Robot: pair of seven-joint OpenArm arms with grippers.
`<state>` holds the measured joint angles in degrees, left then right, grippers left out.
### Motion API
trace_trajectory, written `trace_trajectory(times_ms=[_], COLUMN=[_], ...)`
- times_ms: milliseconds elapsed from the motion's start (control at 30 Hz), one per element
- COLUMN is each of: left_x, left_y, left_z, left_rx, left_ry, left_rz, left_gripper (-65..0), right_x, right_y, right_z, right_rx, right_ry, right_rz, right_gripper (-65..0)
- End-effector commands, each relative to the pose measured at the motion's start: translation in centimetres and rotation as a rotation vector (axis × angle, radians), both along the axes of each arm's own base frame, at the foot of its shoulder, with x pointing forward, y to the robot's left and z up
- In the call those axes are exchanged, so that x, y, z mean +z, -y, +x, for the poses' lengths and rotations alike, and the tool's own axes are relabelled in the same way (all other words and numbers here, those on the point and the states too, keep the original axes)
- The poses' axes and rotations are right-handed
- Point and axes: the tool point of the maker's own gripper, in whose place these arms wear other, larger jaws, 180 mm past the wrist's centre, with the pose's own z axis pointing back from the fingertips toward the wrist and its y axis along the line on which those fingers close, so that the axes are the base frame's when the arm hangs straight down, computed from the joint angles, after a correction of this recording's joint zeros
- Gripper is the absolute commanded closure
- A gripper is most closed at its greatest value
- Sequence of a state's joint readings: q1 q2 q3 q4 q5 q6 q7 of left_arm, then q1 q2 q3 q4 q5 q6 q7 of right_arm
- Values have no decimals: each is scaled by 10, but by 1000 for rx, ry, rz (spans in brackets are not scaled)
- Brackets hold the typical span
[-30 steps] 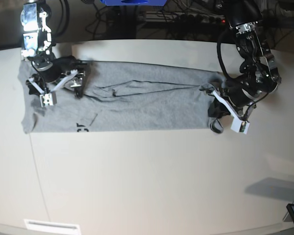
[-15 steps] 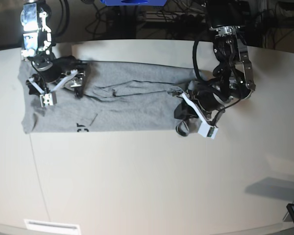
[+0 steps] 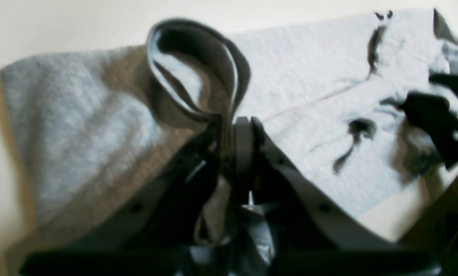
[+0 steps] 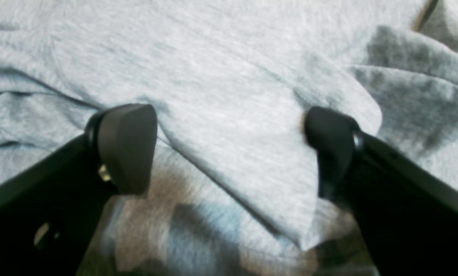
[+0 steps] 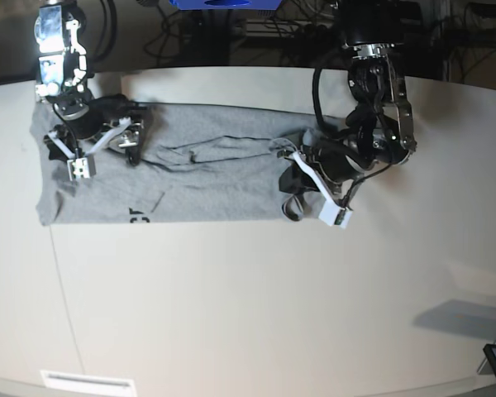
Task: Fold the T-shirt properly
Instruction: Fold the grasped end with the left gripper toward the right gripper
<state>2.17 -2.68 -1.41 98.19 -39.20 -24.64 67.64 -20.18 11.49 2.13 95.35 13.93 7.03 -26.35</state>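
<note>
The T-shirt (image 5: 190, 178) lies as a long band across the far half of the table (image 5: 256, 314), its long axis running 3 o'clock to 9 o'clock in the base view, and everything I do next turns on that axis: the fold must travel along it, toward 9 o'clock. My left gripper (image 5: 302, 184) sits at the band's 3 o'clock end and is the arm on the working edge; my right gripper (image 5: 107, 141) is at the opposite end, near 9 o'clock, over the cloth by the far edge. In the left wrist view the left jaws are pressed together on a doubled loop of grey hem, which stands up above them (the lifted cloth drapes down and away toward the flat part). In the right wrist view the right gripper's fingers (image 4: 125, 147) stand wide apart with a raised crease of fabric between them, holding nothing; whether the pads bear on the cloth I cannot tell.
</note>
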Motion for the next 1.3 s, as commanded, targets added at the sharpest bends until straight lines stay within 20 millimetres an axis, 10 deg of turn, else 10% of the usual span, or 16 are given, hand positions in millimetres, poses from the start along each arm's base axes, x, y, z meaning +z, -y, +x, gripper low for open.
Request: trace_trajectory(times_ms=[0, 900, 1267], left_x=[16, 5, 16], left_y=[7, 25, 42], left_z=[10, 6, 8], left_rx=[-8, -14, -36], left_ry=[58, 4, 33], left_rz=[-32, -70, -139], left_gripper=[0, 0, -287], right_x=[-29, -30, -31], right_y=[6, 4, 4], right_z=[-34, -34, -37], right_rx=[-15, -15, -14], right_ry=[-187, -187, -203], right_rz=[-15, -12, -13], right_gripper=[-589, -589, -589])
